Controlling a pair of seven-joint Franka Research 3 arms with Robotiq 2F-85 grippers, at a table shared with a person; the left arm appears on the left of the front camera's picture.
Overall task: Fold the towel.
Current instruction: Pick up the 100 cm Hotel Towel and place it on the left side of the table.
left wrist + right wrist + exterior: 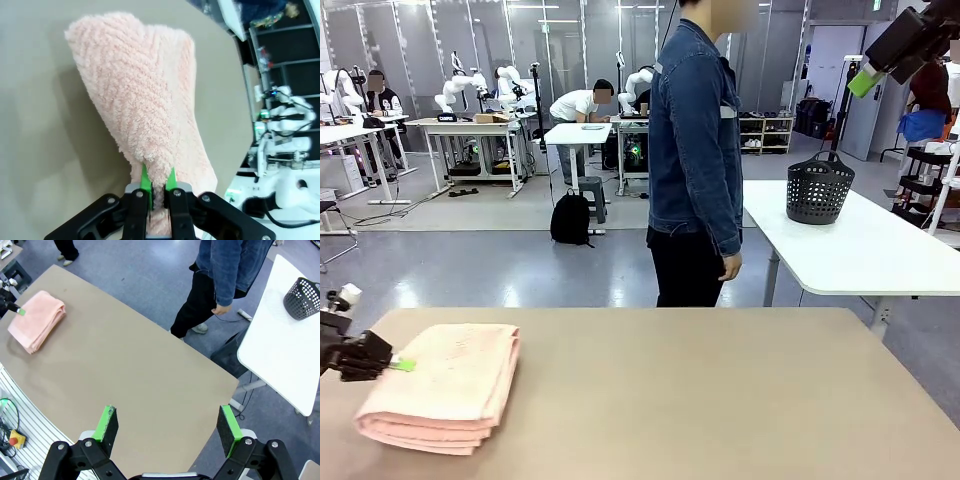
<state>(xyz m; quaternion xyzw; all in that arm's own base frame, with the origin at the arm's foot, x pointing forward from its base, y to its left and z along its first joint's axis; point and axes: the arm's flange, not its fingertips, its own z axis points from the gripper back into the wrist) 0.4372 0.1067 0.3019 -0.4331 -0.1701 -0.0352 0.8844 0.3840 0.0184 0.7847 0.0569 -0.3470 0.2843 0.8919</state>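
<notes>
Left gripper jaws grip the folded towel; right gripper jaws open. Withdrawing unreleased could unfold the layers.

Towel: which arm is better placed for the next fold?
Left, likely. The left pincer is already shut on the towel, pinching its edge at the table's left end. The right pincer hangs open, high above the table, far from it.

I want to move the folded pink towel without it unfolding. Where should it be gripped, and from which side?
Probably grip the towel across its whole stack at the layered edge facing the table's middle, coming in level from that side. The layers lie stacked there, while the left hand pinches only a top layer.
</notes>
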